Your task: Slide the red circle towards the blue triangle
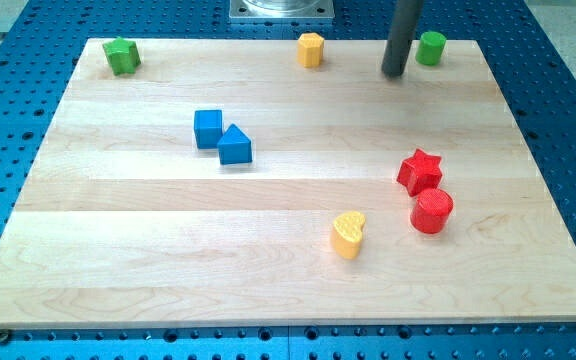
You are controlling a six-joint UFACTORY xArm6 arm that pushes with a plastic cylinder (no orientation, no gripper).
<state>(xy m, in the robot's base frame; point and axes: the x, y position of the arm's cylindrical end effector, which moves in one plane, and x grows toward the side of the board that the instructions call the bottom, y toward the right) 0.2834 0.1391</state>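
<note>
The red circle [432,211] stands at the view's right, just below a red star [420,171] that it nearly touches. The blue triangle [235,146] lies left of the middle, touching a blue square [208,129] on its upper left. My tip [395,73] rests on the board near the view's top right, far above the red circle and just left of a green circle [430,48].
A yellow heart [348,234] lies left of the red circle, lower middle. A yellow hexagon-like block [311,49] sits at the top middle. A green star-like block [122,56] sits at the top left corner. The wooden board [168,260] rests on a blue perforated table.
</note>
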